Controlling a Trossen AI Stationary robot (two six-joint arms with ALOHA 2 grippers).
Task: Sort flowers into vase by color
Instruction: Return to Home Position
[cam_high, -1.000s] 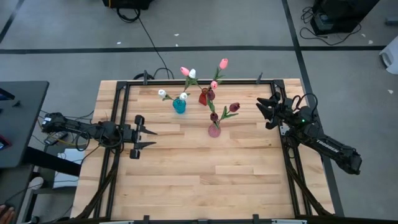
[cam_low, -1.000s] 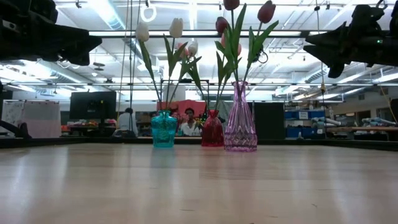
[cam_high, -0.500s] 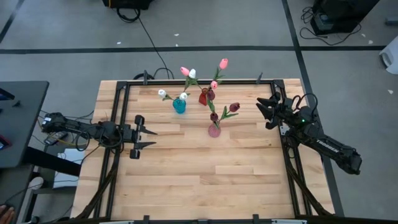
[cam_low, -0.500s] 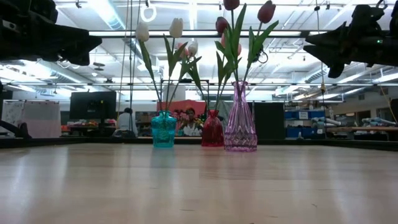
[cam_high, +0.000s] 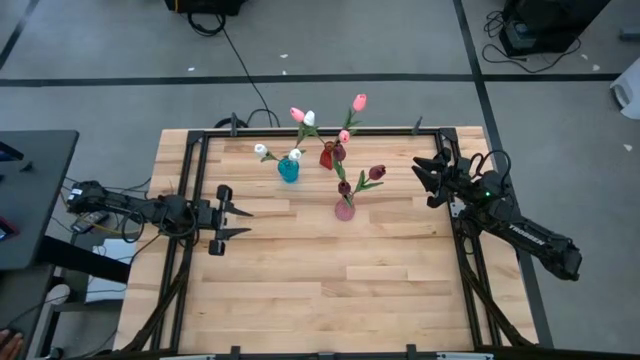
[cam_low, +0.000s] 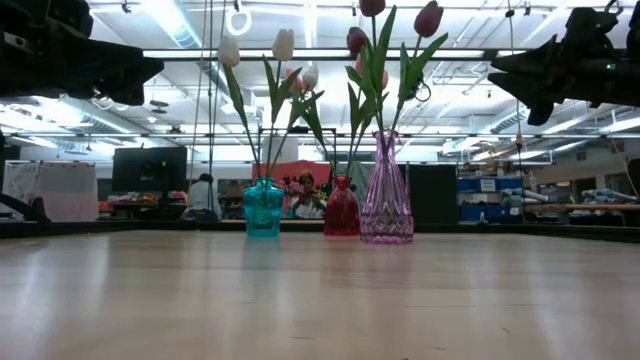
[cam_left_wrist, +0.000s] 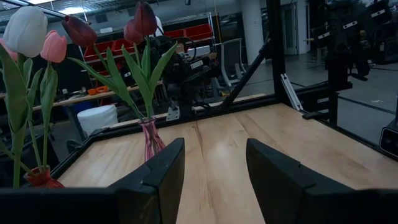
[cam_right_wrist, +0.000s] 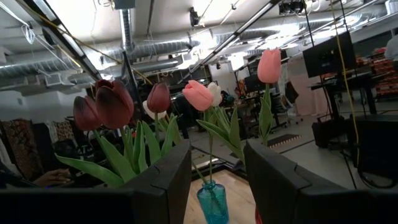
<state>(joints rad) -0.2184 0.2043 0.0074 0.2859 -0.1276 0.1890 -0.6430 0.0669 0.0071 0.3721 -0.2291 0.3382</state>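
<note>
Three vases stand at the table's far middle, each on its base. A teal vase holds white flowers. The red vase holds pink flowers and one white flower. A clear pink vase holds dark red flowers. My left gripper hangs open above the table's left side, pointing level toward the vases. My right gripper hangs open at the right, also pointing toward them. Both are well clear of the vases, with nothing between the fingers.
A black metal frame runs along the table's left, far and right sides. Bare wooden table top spreads from the vases to the near edge. Beyond the table's far edge, the low view shows a room with shelves and a person.
</note>
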